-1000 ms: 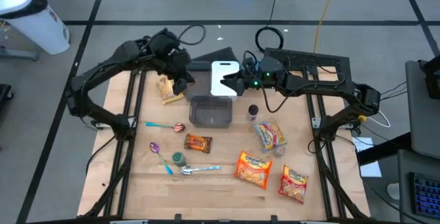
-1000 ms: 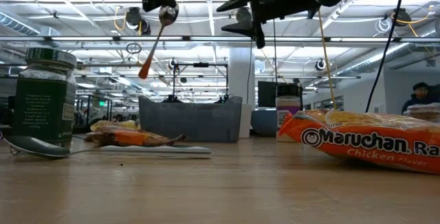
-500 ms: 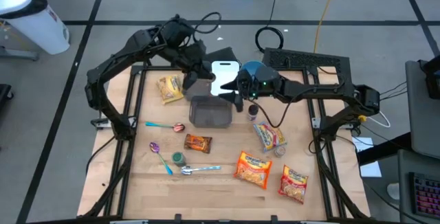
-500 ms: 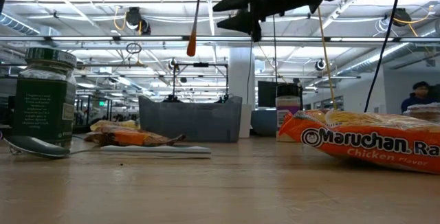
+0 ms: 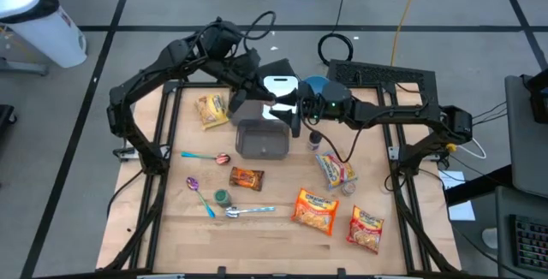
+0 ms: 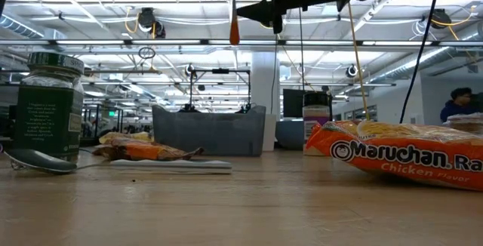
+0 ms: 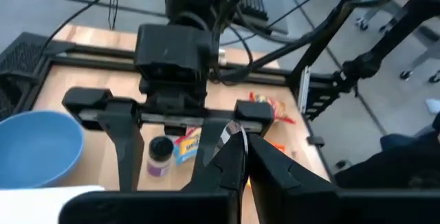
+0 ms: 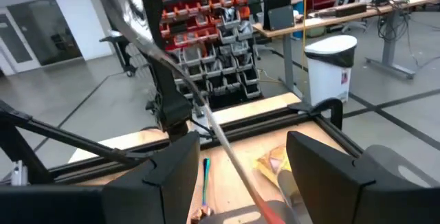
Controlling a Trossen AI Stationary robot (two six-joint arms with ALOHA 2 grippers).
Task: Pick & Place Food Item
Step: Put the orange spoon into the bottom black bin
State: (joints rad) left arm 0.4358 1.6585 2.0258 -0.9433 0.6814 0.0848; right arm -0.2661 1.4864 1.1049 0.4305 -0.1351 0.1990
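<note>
My left gripper (image 5: 267, 99) hangs high over the far edge of the grey bin (image 5: 261, 139), shut on a spoon with an orange handle (image 6: 235, 21). My right gripper (image 5: 292, 115) faces it, open. In the right wrist view its two fingers (image 8: 172, 172) stand on either side of the spoon's handle (image 8: 230, 152) without touching it. The food packets lie flat on the table: ramen packs (image 5: 316, 210), (image 5: 366, 228), (image 5: 336, 169) and snacks (image 5: 211, 109), (image 5: 246, 178). My left gripper pinches the spoon at its bowl end (image 7: 232, 135) between its two shut fingers. The spoon hangs below them nearly upright, the orange handle tip (image 6: 235, 32) down, well clear of the table and the bin.
Behind the bin lie a white cutting board (image 5: 279, 86) and a blue bowl (image 5: 316, 83). A spice bottle (image 5: 315, 139) stands right of the bin. Other spoons (image 5: 205, 156), (image 5: 201, 195), (image 5: 249, 211) and a green jar (image 5: 222, 198) sit near the left front.
My left gripper has carried the spoon up and toward the table's right, from over the left snack to the bin's far edge, close to my right gripper. The spoon has swung from slanting to nearly upright. My right gripper has rolled about its own axis.
</note>
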